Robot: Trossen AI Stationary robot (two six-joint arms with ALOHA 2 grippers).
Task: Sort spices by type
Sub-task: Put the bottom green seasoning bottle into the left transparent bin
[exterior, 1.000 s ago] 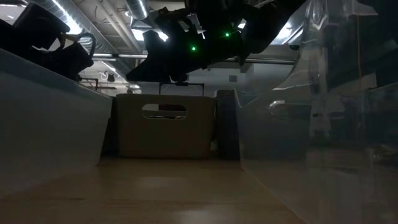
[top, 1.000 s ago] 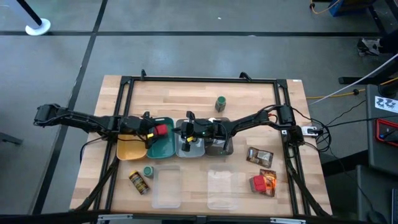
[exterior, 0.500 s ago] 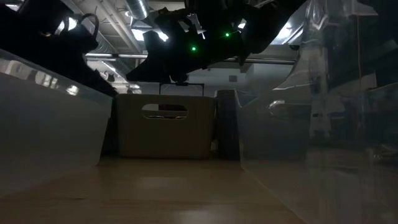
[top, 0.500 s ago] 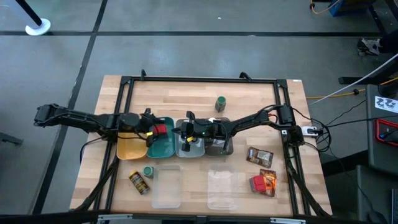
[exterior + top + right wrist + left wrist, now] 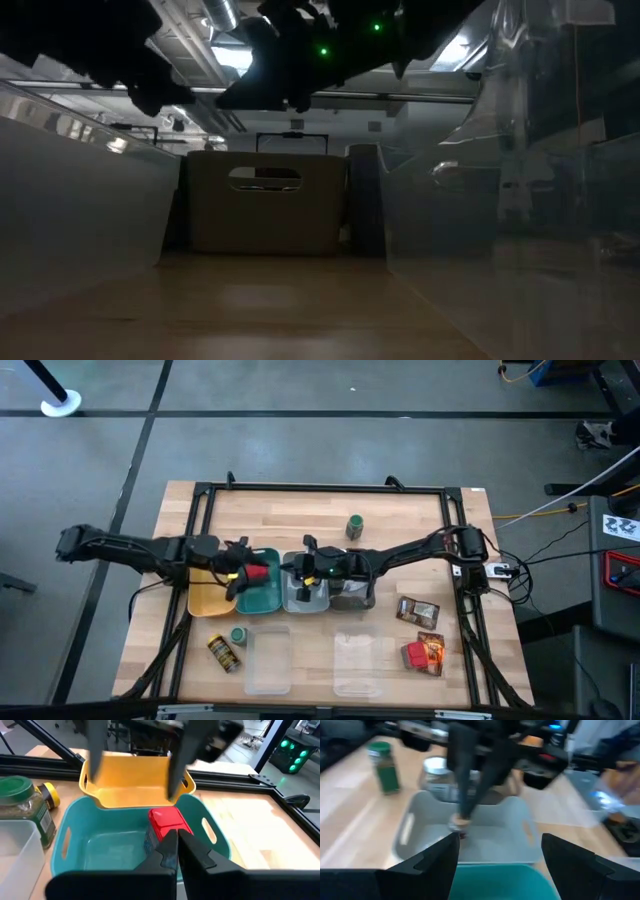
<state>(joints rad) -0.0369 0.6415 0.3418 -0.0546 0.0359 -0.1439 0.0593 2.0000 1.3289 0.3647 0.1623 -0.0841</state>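
Placement looked finished — red box [image 5: 167, 822] sat in the teal tray [image 5: 75, 847] under the spread left gripper [image 5: 240, 573]; right gripper [image 5: 302, 573] waited pinched shut, empty — next, a retreat.

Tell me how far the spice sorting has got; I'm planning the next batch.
Done: a red box sits in the teal tray. The open left gripper above it and the shut right gripper hold nothing. Left: green-capped jars, a yellow-labelled jar and pouches lie on the table.
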